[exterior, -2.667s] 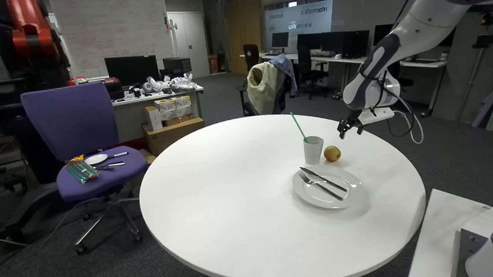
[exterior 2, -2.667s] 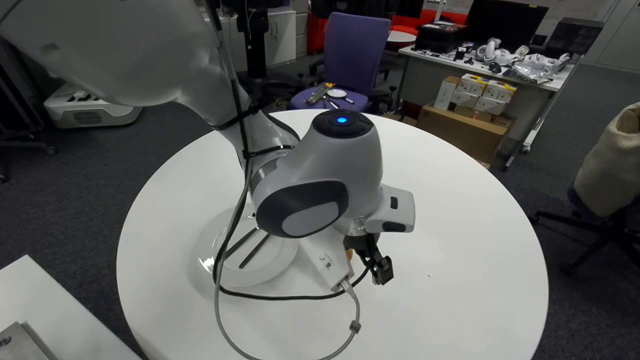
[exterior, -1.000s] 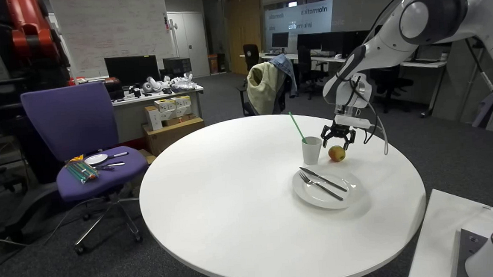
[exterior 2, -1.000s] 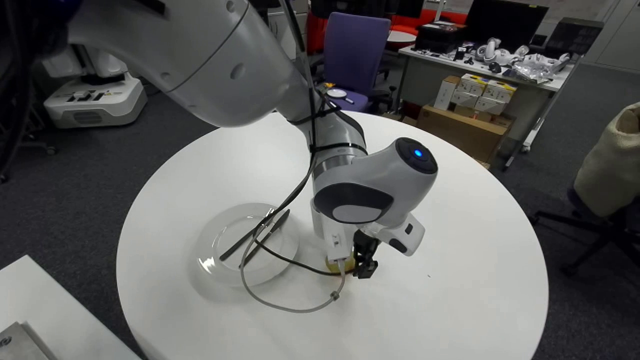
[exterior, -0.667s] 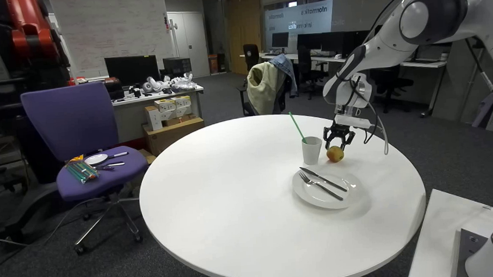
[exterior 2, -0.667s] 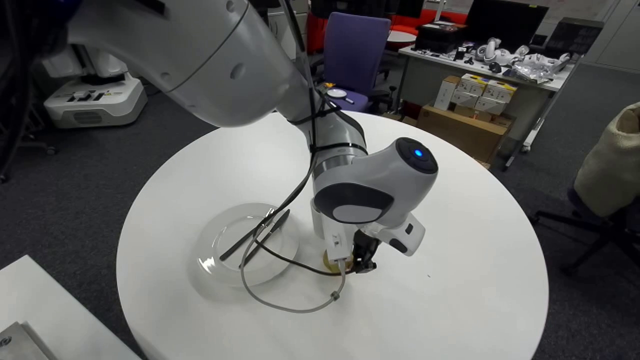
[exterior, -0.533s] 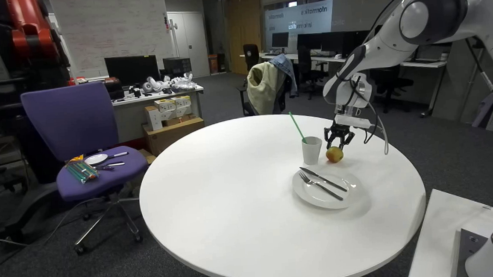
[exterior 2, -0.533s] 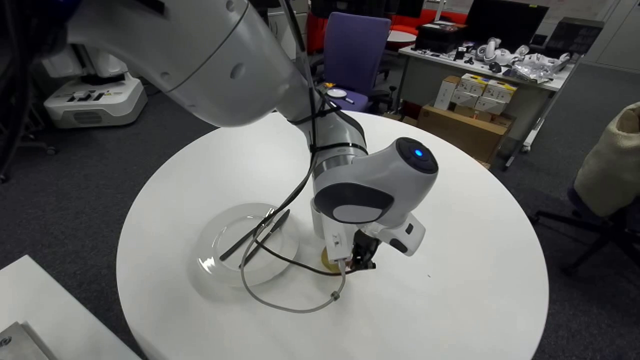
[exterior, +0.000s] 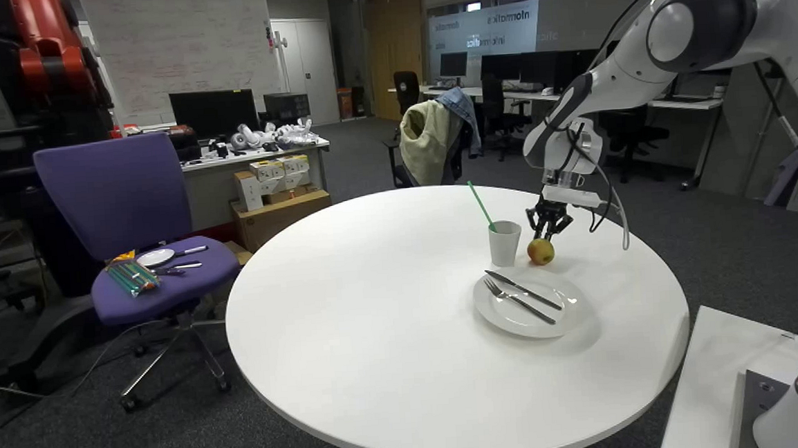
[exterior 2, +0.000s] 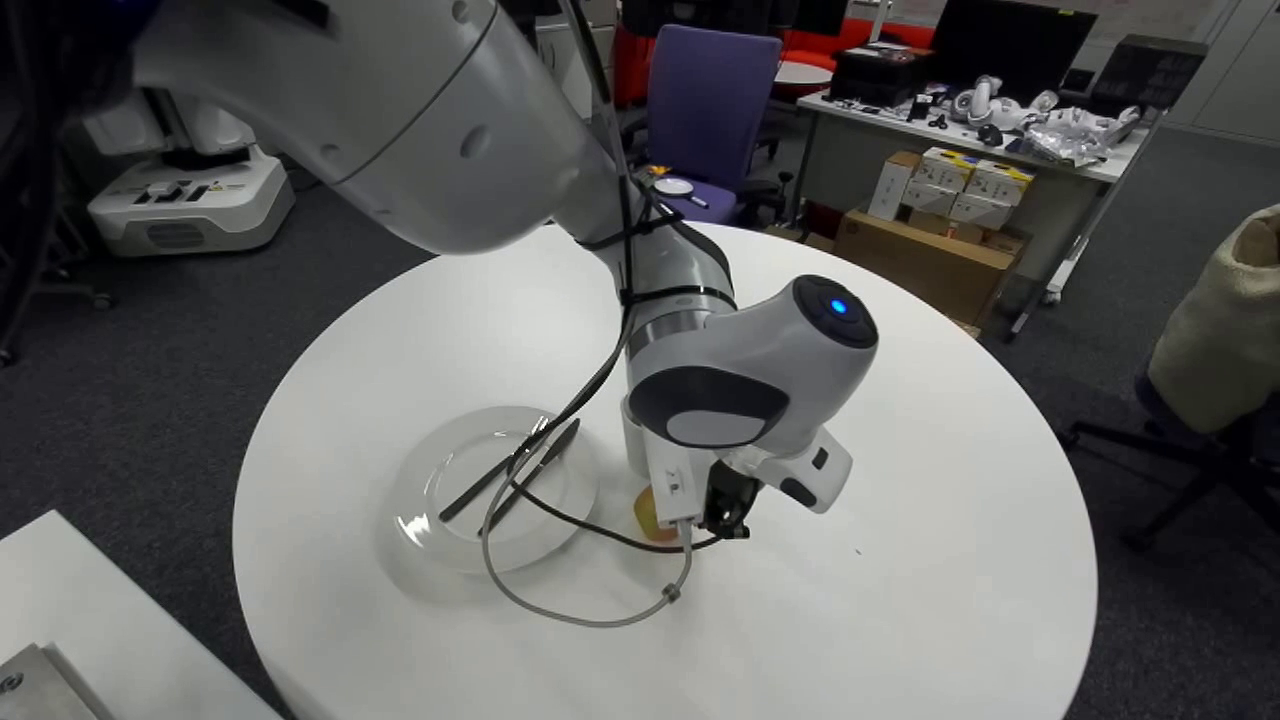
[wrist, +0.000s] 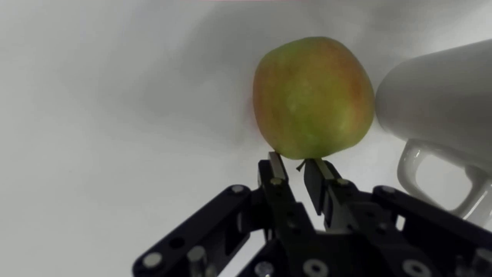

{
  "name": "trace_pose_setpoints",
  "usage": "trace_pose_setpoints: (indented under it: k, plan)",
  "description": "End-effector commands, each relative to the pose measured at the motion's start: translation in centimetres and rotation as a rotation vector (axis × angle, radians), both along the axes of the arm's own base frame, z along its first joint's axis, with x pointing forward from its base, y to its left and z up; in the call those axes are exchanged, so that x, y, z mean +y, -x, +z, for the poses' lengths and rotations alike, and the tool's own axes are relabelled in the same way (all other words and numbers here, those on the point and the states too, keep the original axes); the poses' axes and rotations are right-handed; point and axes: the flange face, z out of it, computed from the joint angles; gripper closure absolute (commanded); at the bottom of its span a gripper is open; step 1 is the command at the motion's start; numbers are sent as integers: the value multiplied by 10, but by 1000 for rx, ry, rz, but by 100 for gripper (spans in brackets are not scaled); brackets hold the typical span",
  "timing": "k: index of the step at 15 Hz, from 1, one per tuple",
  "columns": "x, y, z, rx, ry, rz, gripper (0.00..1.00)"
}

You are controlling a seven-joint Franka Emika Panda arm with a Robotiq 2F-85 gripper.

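A yellow-green and red apple (wrist: 313,98) rests on the white round table (exterior: 376,308), close beside a white cup (exterior: 505,245) holding a green straw (exterior: 481,205). My gripper (wrist: 295,165) points down over the table, its jaws partly open with a narrow gap. In the wrist view the apple lies just past the fingertips (wrist: 275,159), not between them; its stem shows near the gap. The tips seem to touch the apple or nearly so. In that view the cup's handle (wrist: 413,165) is visible at the right. The arm partly hides the apple (exterior 2: 653,515) in an exterior view.
A white plate (exterior: 491,319) bearing a knife (exterior: 524,290) and a fork (exterior: 520,302) lies near the apple. Cables (exterior 2: 600,620) hang low from the wrist over plate and table. A purple chair (exterior: 116,193) stands beyond the table's edge.
The arm came down over the apple, then stopped. The jaws have drawn together from wide apart, and the apple has slipped out from between them, shifting slightly toward the plate.
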Motion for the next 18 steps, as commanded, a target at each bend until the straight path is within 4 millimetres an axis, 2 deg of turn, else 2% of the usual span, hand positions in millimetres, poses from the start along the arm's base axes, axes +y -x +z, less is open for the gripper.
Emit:
trace_pose_setpoints:
  k: [1, 2, 10, 18]
  plan:
    - [-1, 3, 14, -3, -9, -3, 96]
    - [-2, 4, 14, -4, -5, -4, 100]
    - [-5, 10, 17, -7, 9, -7, 100]
    - [4, 25, 45, -48, 81, 24, 100]
